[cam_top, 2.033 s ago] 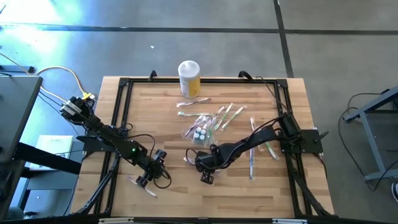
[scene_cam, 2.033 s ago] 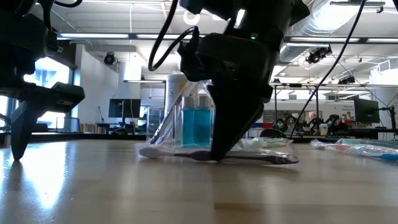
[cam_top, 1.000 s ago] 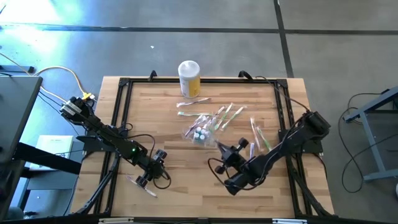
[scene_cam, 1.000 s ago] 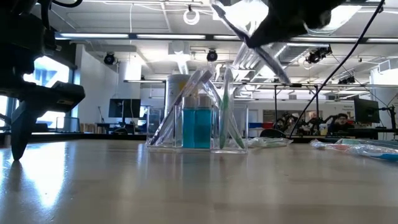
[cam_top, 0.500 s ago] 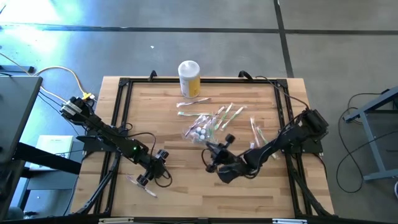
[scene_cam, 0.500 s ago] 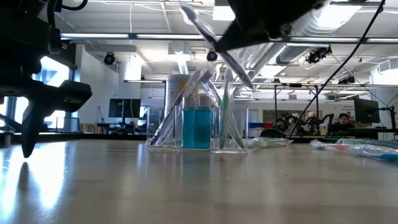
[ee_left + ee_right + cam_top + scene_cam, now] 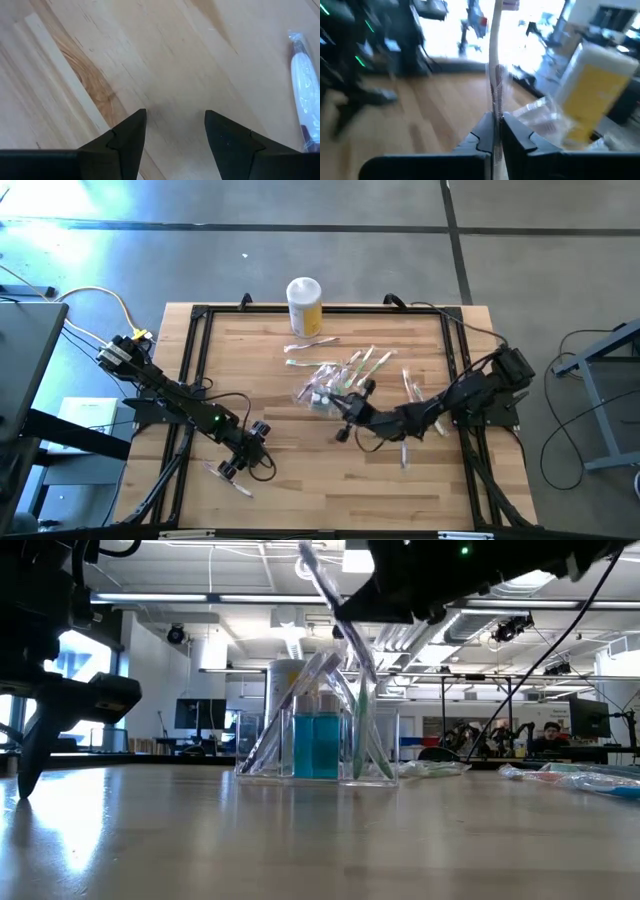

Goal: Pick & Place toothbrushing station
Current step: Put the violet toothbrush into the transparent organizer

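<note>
The toothbrushing station [image 7: 320, 393] is a clear container standing on the wood mid-table. In the low view the station [image 7: 320, 740] holds something blue and a few slanting toothbrushes. My right gripper [image 7: 347, 412] hovers just to its near right, shut on a wrapped toothbrush [image 7: 335, 610] that is raised above the station. My left gripper [image 7: 240, 462] stands open near the table's near left, with bare wood between its fingers [image 7: 175, 130]. Another wrapped toothbrush [image 7: 305, 100] lies on the table beside it. My right gripper pinches the wrapped toothbrush's handle [image 7: 496, 116] between its two fingers, which come nearly level from the table's right and lie across it. The brush is lifted clear and stands steeply tilted, most of its length [image 7: 496, 55] rising above the fingers over the station.
A white-lidded yellow jar [image 7: 304, 305] stands at the far edge behind the station. Several wrapped toothbrushes [image 7: 305, 345] lie loose right of the station [image 7: 365, 365], at the right [image 7: 415, 395] and before the jar. A black frame [image 7: 195, 380] borders the table.
My right gripper has carried the toothbrush toward the table's far edge, up to the station, turning as it went. The brush has been lifted off the table; it now stands steeper and closer over the station. My left arm has kept still.
</note>
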`<act>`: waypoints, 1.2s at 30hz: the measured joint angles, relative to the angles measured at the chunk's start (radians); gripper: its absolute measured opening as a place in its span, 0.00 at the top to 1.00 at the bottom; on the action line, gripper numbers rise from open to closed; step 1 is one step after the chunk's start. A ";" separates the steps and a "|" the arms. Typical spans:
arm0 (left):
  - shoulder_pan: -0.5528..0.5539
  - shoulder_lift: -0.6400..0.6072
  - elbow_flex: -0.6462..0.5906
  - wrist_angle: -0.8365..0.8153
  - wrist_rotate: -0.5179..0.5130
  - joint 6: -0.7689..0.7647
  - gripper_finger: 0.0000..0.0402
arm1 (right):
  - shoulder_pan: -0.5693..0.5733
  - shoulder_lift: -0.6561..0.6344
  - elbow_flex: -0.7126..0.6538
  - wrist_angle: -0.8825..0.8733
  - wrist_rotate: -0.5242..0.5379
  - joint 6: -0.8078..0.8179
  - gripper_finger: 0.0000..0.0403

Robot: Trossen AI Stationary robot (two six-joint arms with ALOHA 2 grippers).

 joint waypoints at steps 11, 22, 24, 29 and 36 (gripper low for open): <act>0.000 0.000 0.000 0.024 -0.015 0.000 0.51 | -0.062 0.010 -0.199 0.319 -0.081 0.079 0.98; 0.000 0.000 0.000 0.032 -0.017 -0.005 0.51 | -0.068 0.077 -0.224 0.361 -0.120 0.173 0.98; 0.000 0.000 0.000 0.032 -0.017 -0.035 0.51 | -0.074 0.111 -0.223 0.382 -0.120 0.200 0.98; 0.000 0.000 0.000 0.030 -0.015 -0.079 0.51 | -0.074 0.160 -0.223 0.414 -0.119 0.228 0.96; 0.000 0.000 0.000 0.030 -0.014 -0.079 0.51 | -0.070 0.160 -0.223 0.326 -0.119 0.310 0.83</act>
